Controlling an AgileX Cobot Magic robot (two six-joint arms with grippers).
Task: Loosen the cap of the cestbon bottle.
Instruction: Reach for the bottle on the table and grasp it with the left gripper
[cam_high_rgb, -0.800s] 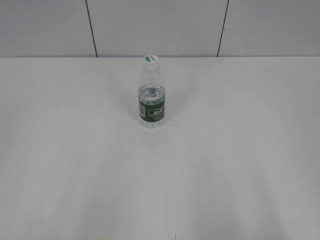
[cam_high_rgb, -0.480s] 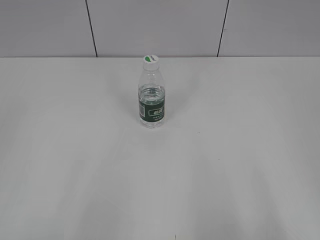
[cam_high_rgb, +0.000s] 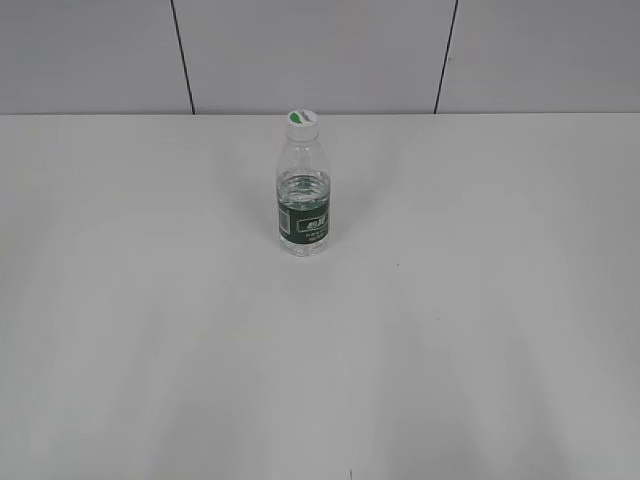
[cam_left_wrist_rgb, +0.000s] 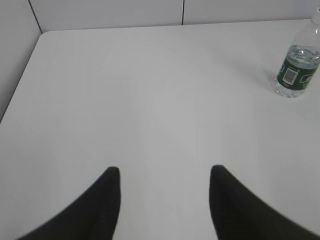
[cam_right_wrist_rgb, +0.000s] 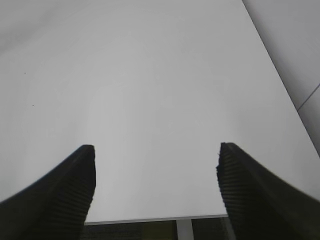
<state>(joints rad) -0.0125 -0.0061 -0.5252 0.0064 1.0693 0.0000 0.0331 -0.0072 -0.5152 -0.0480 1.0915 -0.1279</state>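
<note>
- The surface is a plain, matte white top with a smooth finish; behind it stands a wall of pale grey panels split by thin dark seams.
- The cestbon bottle stands upright toward the far middle of the surface, alone, with bare white all around it.
- Its body is clear, ribbed plastic, rounded at the shoulder and narrowing to a short neck; the water line shows just above the label.
- A dark green label band with white print wraps the lower half; the print is too small to read.
- The cap is a small round white screw top with a green leaf-shaped mark, seated on the neck.
- In the left wrist view the bottle sits at the far right edge, its top cut off by the frame, well apart from the left hand.
- The left hand's two dark, smooth, tapering fingers stand apart with nothing between them.
- The right hand has black fingers with fine ridged pads, spread wide over the near edge of the surface and holding nothing.
</note>
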